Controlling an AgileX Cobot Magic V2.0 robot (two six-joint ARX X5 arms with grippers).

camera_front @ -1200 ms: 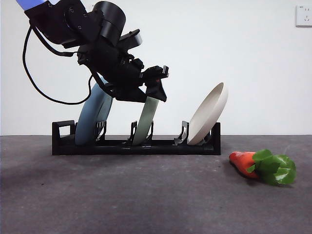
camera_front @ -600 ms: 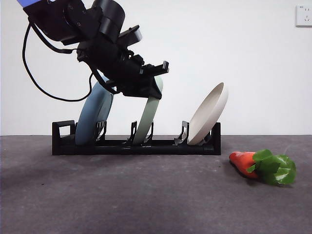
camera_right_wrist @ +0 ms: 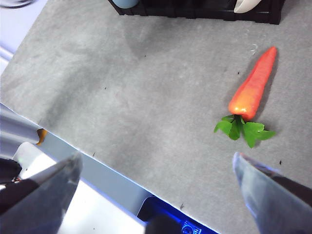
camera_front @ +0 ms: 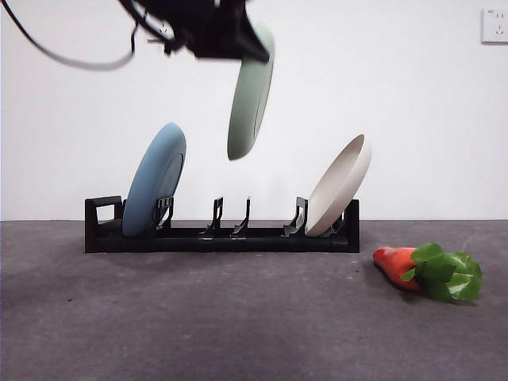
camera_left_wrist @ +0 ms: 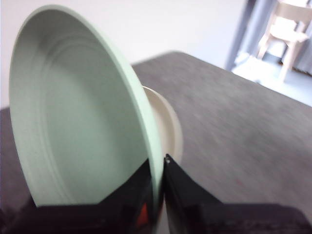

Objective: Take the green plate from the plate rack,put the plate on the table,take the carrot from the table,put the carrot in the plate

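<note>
White wall fills the background of the front view, with a socket in the upper right corner, above a dark grey table that spans the lower part of the frame. At the top centre of that view the left gripper is clamped on the upper rim of the green plate, which hangs on edge in the air, clear above the plate rack. In the left wrist view its two black jaws pinch the plate's rim between them.

On the rack at centre left, the light blue plate leans in the slot nearest the loop handle, and the cream-beige plate leans at the far right end. The middle prongs stand bare directly under the hanging plate.

Lower right in the front view, the carrot lies on the table, apart from the rack, its green leaves toward the right edge. In the right wrist view the right gripper hovers over the table's edge with jaws spread wide, the carrot lying on the table between and beyond them.
</note>
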